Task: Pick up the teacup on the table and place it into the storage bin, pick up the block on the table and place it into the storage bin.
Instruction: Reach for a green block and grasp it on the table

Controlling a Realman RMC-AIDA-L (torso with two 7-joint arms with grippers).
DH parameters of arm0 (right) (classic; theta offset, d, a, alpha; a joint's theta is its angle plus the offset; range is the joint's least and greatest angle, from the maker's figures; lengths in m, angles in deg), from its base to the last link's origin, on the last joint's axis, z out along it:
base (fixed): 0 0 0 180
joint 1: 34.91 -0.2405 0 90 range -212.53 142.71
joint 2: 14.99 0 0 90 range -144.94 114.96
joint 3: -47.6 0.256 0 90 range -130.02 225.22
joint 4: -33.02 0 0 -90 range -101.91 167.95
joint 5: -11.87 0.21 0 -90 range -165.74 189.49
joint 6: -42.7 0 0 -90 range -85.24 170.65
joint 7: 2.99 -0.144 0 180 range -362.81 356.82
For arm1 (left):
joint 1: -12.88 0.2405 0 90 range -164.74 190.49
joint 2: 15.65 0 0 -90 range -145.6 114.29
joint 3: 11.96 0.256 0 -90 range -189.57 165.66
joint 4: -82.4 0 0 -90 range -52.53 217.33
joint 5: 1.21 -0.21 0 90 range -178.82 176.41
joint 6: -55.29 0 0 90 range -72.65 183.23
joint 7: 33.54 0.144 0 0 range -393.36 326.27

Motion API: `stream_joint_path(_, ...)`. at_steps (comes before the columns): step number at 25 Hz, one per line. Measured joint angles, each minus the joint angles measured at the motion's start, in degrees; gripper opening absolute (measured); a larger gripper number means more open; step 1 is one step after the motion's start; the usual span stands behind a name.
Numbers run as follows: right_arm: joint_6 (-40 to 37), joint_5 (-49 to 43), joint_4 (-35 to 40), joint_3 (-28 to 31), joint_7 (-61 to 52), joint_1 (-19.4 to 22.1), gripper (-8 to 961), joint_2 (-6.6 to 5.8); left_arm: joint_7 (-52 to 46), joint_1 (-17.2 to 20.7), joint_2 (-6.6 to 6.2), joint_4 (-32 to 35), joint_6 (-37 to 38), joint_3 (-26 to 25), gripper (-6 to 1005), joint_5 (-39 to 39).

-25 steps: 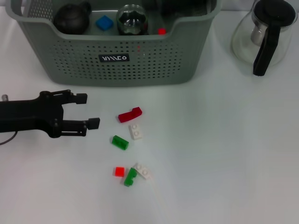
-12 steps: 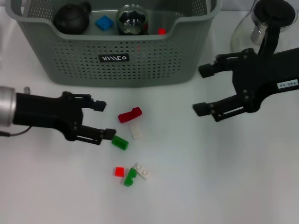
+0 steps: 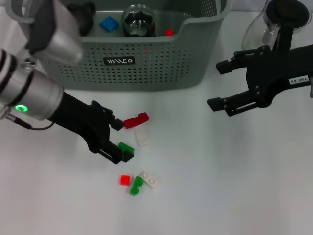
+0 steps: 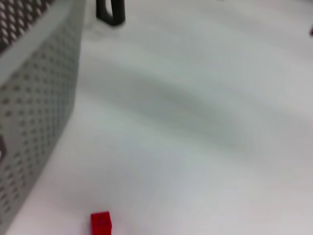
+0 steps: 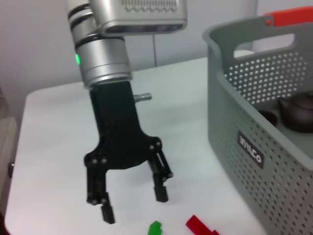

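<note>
The grey-green storage bin (image 3: 146, 63) stands at the back. It holds a blue block (image 3: 109, 23), a glass vessel (image 3: 138, 19) and a dark pot (image 5: 298, 112). I cannot tell which of these is the teacup. Loose blocks lie in front of the bin: a red one (image 3: 136, 120), a white one (image 3: 142, 137) and a green block (image 3: 127, 148). My left gripper (image 3: 121, 139) is open, its fingers still above the table near the green block. The right wrist view shows this gripper (image 5: 135, 208) above the green block (image 5: 155, 227). My right gripper (image 3: 219, 84) hovers open beside the bin, empty.
A glass teapot (image 3: 279, 29) with a black handle stands at the back right, behind my right arm. Nearer the front lie a small red block (image 3: 125, 180), a green one (image 3: 136, 185) and a white one (image 3: 150, 180). The bin wall (image 4: 34, 98) fills one side of the left wrist view.
My left arm has reached forward and to the right, bringing its open fingers near the green block. My right gripper has come into view from the right and lowered and stays open.
</note>
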State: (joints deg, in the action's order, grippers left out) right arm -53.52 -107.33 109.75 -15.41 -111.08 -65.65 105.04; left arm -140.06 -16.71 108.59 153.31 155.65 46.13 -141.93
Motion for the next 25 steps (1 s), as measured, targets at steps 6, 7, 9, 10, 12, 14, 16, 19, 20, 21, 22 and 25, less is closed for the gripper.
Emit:
stream_joint_path(6,1.4,-0.4,-1.3,0.0,0.1,-0.6,938,-0.02,-3.6,-1.1,-0.02,0.9,-1.6,5.5,869,-2.1)
stream_joint_path(7,1.5,-0.4,-1.5,0.0,0.2,-0.7,938,-0.05,-3.6,-1.1,-0.01,0.8,-2.0,5.6,869,-2.3)
stream_joint_path(9,1.6,-0.4,-1.8,0.0,0.4,-0.9,938,-0.11,-3.6,-1.2,0.04,0.4,-2.5,5.8,869,-2.9)
stream_joint_path(10,1.7,-0.4,-1.9,0.1,0.4,-0.9,938,-0.12,-3.6,-1.2,0.07,0.2,-2.7,5.9,869,-3.2)
stream_joint_path(12,1.9,-0.4,-1.9,0.1,0.4,-0.9,938,-0.13,-3.8,-1.2,0.06,0.1,-2.7,6.0,869,-3.3)
stream_joint_path(14,2.1,-0.4,-2.0,0.1,0.4,-1.0,938,-0.17,-4.3,-1.2,0.07,0.1,-2.6,6.1,869,-3.3)
stream_joint_path(16,2.1,-0.4,-2.0,0.1,0.5,-1.3,938,-0.21,-4.5,-1.2,0.12,0.1,-2.7,6.6,869,-3.3)
stream_joint_path(19,2.5,-0.4,-2.0,0.1,0.5,-1.5,938,-0.28,-5.7,-1.2,0.15,-0.2,-4.1,8.6,868,-3.9)
stream_joint_path(20,2.8,-0.5,-2.1,0.1,0.5,-1.5,938,-0.32,-6.2,-1.2,0.14,-0.3,-4.8,9.3,868,-4.3)
stream_joint_path(21,2.8,-0.5,-2.1,0.1,0.5,-1.5,938,-0.32,-6.5,-1.2,0.14,-0.4,-5.5,9.9,868,-4.8)
stream_joint_path(22,2.9,-0.5,-2.1,0.1,0.5,-1.5,938,-0.31,-6.9,-1.1,0.14,-0.5,-6.3,10.6,868,-5.2)
stream_joint_path(25,3.3,-0.6,-2.1,0.1,0.5,-1.6,938,-0.28,-9.1,-1.1,0.18,-1.1,-8.3,12.3,868,-5.8)
